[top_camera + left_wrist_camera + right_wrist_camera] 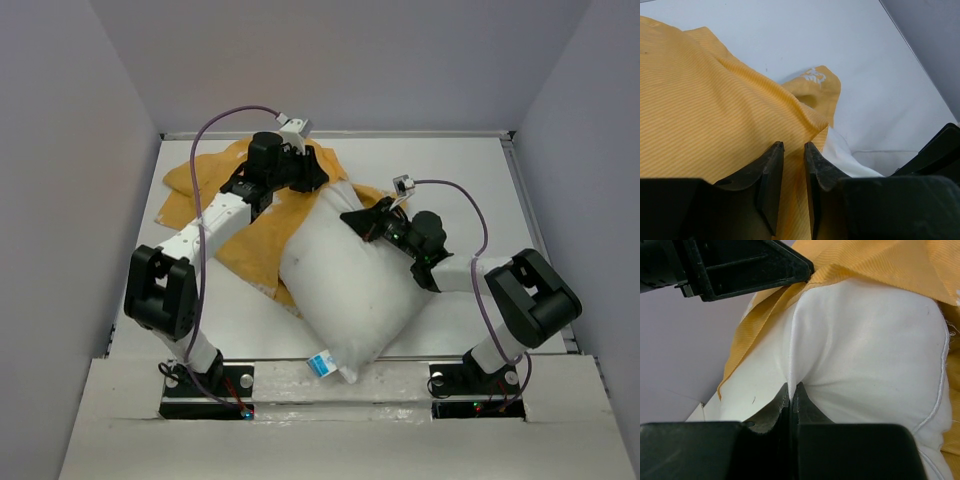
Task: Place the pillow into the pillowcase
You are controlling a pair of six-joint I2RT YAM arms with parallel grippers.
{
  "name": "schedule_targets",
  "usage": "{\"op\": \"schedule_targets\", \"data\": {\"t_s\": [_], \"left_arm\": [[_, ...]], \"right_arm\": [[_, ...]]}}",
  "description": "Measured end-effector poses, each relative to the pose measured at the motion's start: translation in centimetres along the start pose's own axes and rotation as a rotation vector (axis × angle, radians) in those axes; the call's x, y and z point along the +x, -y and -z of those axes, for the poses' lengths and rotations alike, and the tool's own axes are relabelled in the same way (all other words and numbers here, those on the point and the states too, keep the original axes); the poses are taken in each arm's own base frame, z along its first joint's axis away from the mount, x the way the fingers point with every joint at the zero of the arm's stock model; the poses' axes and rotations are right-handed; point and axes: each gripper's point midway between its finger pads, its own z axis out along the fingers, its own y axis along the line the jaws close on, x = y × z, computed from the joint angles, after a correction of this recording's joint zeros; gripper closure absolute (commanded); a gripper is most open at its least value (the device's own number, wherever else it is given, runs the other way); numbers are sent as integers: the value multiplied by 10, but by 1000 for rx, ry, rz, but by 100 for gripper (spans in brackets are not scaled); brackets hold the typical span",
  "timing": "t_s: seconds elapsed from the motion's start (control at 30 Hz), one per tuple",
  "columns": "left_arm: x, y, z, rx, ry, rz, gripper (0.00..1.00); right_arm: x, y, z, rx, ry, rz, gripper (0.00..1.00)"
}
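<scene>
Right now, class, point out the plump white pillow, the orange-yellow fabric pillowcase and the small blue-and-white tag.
plump white pillow (355, 285): top external view, middle of its upper face.
orange-yellow fabric pillowcase (190, 195): top external view, its bare left part.
small blue-and-white tag (322, 364): top external view, the tag's middle.

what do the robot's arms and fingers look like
Both the left arm and the right arm have white links between chunky black joints, each with a looping purple cable. The fingers are black, flat and tapered.
</scene>
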Motion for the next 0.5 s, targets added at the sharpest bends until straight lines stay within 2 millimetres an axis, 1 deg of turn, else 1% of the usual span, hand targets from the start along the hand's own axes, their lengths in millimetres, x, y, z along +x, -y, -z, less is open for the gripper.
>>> {"op": "schedule_targets", "data": {"t_s": [0.13,0.2,0.23,0.27,0.43,0.5], "left_arm": [[5,-2,-6,7,-16,3,67],[5,-1,-9,19,-23,1,63],[5,-1,-9,22,-23,0,63],[5,1,-10,33,-25,-4,60],[5,12,-15,91,-39,-20,53],[7,18,-16,114,-48,-31,55]], "right_arm": [[3,2,1,9,-11,10,100],[3,3,1,13,-13,16,100],[3,4,1,13,-13,18,100],[3,4,1,13,-13,20,100],[4,5,0,21,-21,27,100],[5,7,0,26,-24,29,100]]}}
